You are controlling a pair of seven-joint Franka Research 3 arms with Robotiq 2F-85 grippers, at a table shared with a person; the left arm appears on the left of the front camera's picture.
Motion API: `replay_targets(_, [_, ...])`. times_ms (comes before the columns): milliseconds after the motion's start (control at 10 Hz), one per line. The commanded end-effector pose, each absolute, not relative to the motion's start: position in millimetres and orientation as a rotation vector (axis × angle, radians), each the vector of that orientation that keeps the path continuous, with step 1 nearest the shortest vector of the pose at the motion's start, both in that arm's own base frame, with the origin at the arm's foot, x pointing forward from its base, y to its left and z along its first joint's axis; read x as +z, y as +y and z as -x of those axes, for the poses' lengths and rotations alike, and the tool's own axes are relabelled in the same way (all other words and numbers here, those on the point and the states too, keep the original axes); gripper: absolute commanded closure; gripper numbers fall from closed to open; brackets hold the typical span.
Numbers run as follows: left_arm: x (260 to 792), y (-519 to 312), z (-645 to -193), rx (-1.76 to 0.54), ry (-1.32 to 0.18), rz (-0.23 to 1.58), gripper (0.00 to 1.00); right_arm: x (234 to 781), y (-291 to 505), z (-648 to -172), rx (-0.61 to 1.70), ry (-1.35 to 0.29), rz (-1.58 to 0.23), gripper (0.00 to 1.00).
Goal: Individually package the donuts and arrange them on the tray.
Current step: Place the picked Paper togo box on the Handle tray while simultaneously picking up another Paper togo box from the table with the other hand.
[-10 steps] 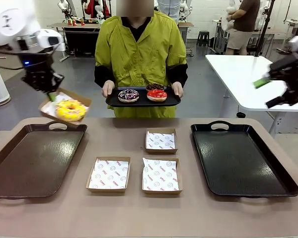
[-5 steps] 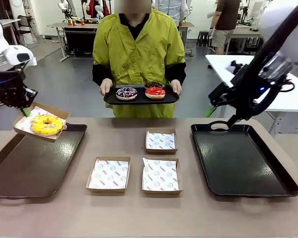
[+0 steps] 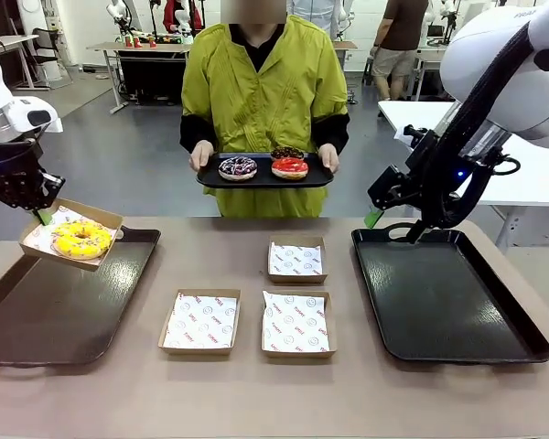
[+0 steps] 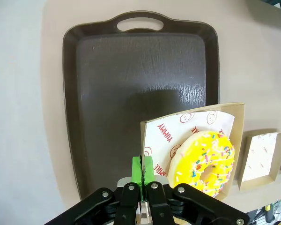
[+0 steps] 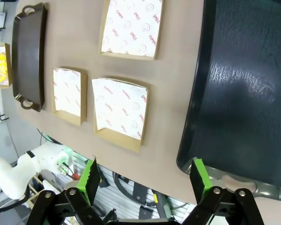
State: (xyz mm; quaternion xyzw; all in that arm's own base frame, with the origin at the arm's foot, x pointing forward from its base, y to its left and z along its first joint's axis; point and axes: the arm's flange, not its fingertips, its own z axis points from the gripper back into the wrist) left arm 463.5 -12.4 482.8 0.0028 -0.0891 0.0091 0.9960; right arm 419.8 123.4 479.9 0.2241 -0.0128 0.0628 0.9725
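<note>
Site condition, front view: a tan desk (image 3: 256, 402) is spanning the foreground, its surface matte and showing no visible damage. Behind it, a smooth grey floor (image 3: 137, 155) is running back across an open workshop and is catching a soft sheen from even overhead lighting. A white wall (image 3: 82, 18) is closing off the far end. A dark workbench (image 3: 146, 73) is standing against that wall at the rear left, carrying small items too distant to identify. A white table (image 3: 398, 119) is occupying the right side, well apart from the workbench, its top reflecting the light brightly. No harsh shadows are falling on the floor.
</note>
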Motion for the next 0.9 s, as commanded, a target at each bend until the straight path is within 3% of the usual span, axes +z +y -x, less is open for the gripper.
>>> replay_targets(0, [488, -14, -463, 0.015, -0.186, -0.003, 0.99, 480, 123, -419, 0.124, -0.023, -0.452, 0.0])
replay_targets(400, [488, -14, -463, 0.015, -0.186, -0.003, 0.99, 480, 122, -420, 0.125, -0.026, -0.457, 0.0])
replay_targets(800, [466, 9, -504, 0.013, -0.151, 0.013, 0.99, 453, 217, -482, 0.046, -0.077, -0.146, 0.0])
